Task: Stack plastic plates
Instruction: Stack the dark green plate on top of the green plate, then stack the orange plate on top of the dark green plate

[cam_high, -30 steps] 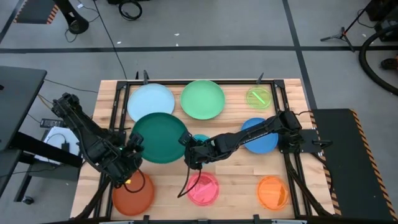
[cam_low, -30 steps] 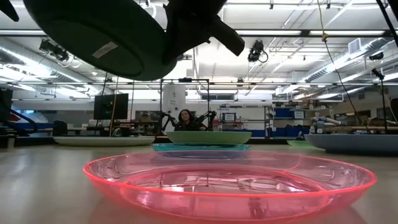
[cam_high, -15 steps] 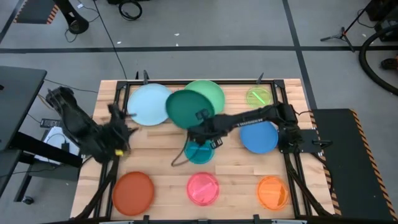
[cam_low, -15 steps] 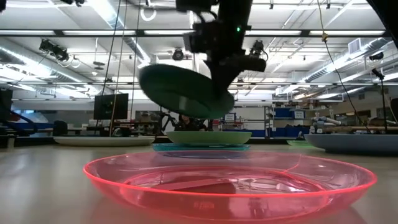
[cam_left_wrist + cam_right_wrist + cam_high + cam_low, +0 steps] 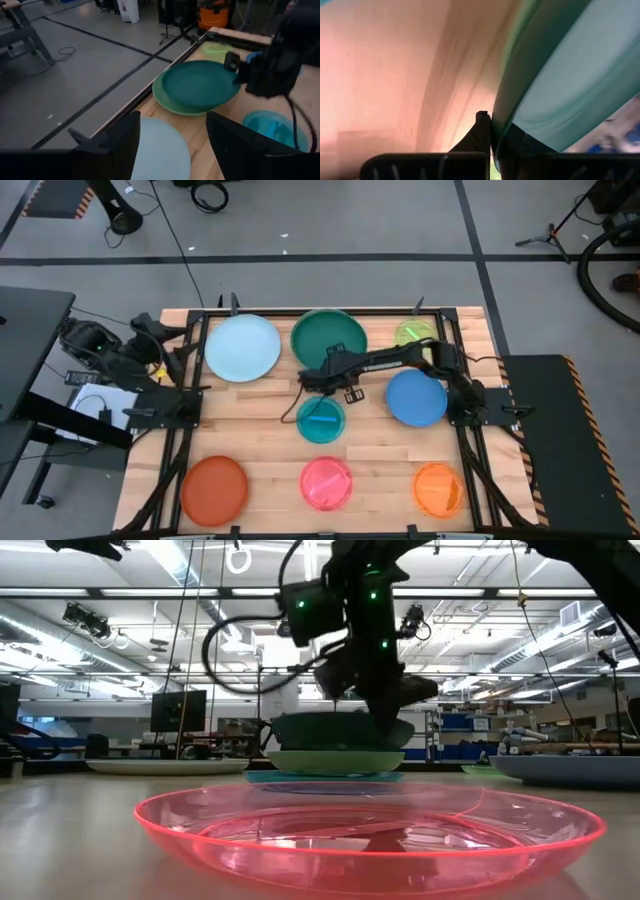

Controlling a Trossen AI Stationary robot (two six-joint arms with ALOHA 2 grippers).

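Gripping the dark green plate [image 5: 333, 338] by its near rim, the right end effector [image 5: 322, 373] sets it onto the light green plate [image 5: 165, 100] at the tabletop's [image 5: 265, 435] far edge; release looks next, while the left end effector [image 5: 168, 343], fingers apart, waits empty.

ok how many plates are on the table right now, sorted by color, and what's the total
light blue plate: 1
dark green plate: 1, on the light green plate
light green plate: 1
lime plate: 1
blue plate: 1
teal plate: 1
red-orange plate: 1
pink plate: 1
orange plate: 1
Total: 9
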